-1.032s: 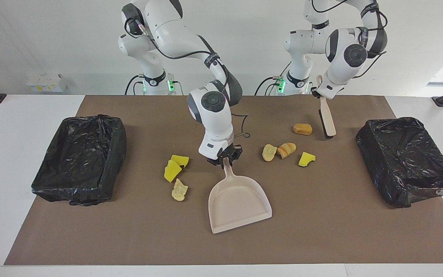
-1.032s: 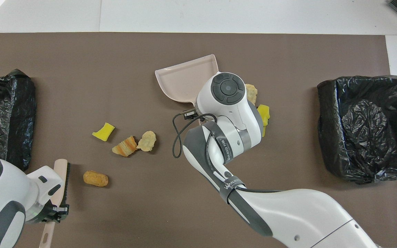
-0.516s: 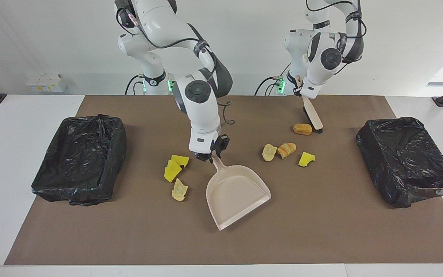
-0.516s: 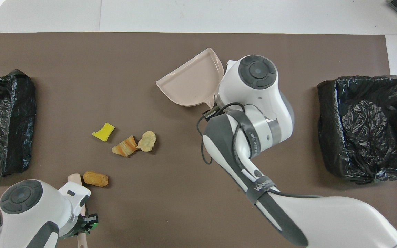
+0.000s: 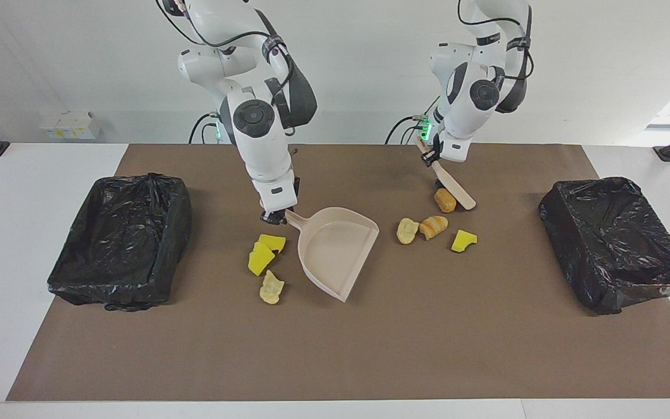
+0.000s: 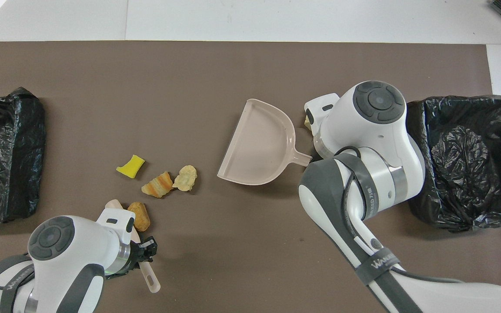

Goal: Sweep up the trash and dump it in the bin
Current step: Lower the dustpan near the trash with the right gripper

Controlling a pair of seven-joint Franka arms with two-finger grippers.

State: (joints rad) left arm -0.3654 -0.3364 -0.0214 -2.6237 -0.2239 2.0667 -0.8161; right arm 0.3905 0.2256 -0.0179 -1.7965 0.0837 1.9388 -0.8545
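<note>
A: Right gripper (image 5: 275, 218) clamped on the dustpan (image 5: 335, 250) handle, pan between the two trash groups. Left gripper (image 5: 435, 158) closed on the brush (image 5: 454, 187).
B: Brush touching anything?
A: Facing view: its head sits against the bread roll (image 5: 445, 199). Overhead view: the right arm hides the sponge blocks (image 5: 265, 253) and chip (image 5: 270, 287) near its bin (image 5: 120, 238).

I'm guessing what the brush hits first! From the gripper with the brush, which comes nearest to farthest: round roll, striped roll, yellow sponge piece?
From the left gripper, facing view:
1. Round roll, touching the brush.
2. Striped roll, beside a pale chip.
3. Yellow sponge piece, farthest from the robots; close to 2.
</note>
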